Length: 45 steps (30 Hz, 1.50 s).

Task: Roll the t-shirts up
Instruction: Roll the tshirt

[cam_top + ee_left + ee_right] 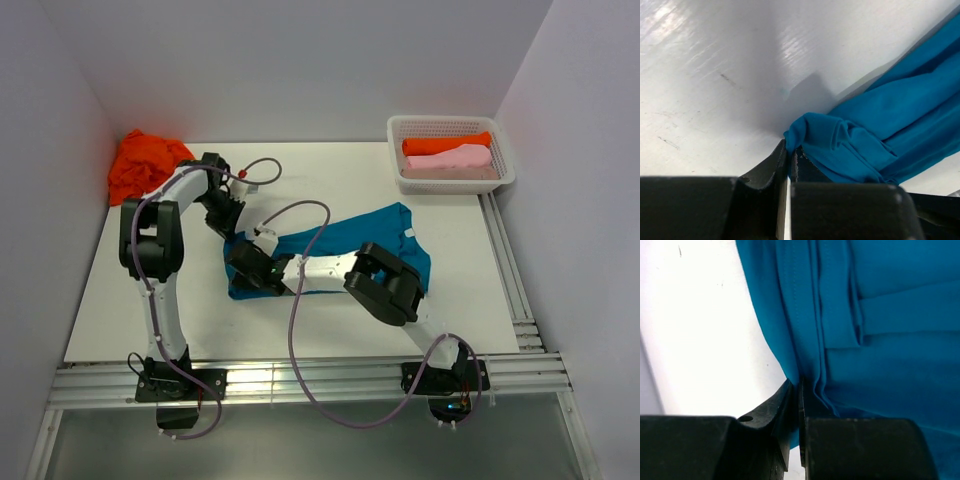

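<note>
White table; left gripper and right gripper both clamp the teal t-shirt edge between their tips, probably to start rolling.

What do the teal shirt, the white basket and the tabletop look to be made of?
The teal t-shirt looks like soft matte knit cloth, maybe cotton: it bunches into folds and shows stitched hems. The basket looks like white moulded plastic, with lattice walls. The table is hard, smooth and white with a slight sheen and faint scuffs; laminate or coated board, I cannot tell.
</note>
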Motion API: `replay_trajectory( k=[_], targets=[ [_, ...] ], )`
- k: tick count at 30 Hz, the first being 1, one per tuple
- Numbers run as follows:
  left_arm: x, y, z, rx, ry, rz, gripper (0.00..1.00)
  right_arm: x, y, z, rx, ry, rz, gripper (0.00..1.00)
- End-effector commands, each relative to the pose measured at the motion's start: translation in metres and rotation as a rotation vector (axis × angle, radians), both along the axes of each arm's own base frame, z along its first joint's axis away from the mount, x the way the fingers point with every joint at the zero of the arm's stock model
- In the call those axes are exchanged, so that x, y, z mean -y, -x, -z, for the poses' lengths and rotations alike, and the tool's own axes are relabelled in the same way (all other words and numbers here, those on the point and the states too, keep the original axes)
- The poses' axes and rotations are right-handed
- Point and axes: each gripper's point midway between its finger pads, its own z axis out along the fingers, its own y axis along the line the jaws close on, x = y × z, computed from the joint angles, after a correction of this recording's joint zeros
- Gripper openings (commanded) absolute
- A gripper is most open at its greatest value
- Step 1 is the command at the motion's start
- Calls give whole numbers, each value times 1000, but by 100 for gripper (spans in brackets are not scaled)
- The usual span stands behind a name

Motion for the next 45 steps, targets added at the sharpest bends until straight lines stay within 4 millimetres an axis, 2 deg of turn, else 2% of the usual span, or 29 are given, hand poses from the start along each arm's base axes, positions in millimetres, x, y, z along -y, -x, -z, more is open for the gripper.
replay_trajectory(
  k=[1,4,8,9,12,15,16,18,20,21,22,23,24,25,26,27,28,29,33,39,45],
  targets=[
    [-4,-37,-32,194,-70,31,0,-20,18,-42,-41,-200,-22,11],
    [2,-36,-33,206,-104,49,0,-16,20,-37,-58,-241,-8,13],
    [12,-33,-30,203,-127,80,0,-5,16,-37,-36,-184,21,26],
    [12,-33,-30,202,-132,82,0,-3,14,-43,-24,-177,25,34],
    [14,-32,-30,204,-140,87,0,6,9,-52,24,-115,37,43],
    [15,-31,-30,199,-146,91,0,11,6,-64,67,-47,51,47],
    [15,-30,-29,198,-149,93,0,11,2,-72,88,-27,60,47],
    [16,-30,-29,197,-152,96,0,10,0,-70,102,9,58,48],
    [18,-28,-29,194,-152,99,0,9,-8,-77,134,51,68,49],
    [18,-28,-29,194,-151,100,0,9,-12,-65,142,96,62,50],
    [19,-27,-31,196,-151,102,1,5,-16,-73,151,102,62,50],
    [20,-27,-31,197,-152,105,0,3,-19,-72,156,113,64,50],
    [20,-26,-31,195,-154,107,0,3,-23,-62,165,148,63,51],
    [20,-27,-31,197,-155,106,0,-5,-28,-70,181,135,65,51],
    [21,-27,-32,197,-155,106,0,-5,-30,-67,182,152,65,52],
    [21,-26,-31,191,-154,107,0,-5,-34,-54,183,183,65,52],
    [22,-26,-31,190,-151,108,0,-8,-39,-59,188,186,70,52],
    [23,-25,-33,192,-150,104,0,-8,-42,-48,186,209,68,52],
    [24,-23,-32,189,-153,110,0,-7,-55,-47,223,244,92,53],
    [24,-22,-31,183,-156,112,0,-2,-61,-49,262,279,105,53],
    [25,-21,-31,185,-157,115,0,-8,-66,-47,270,280,90,54]
  ],
)
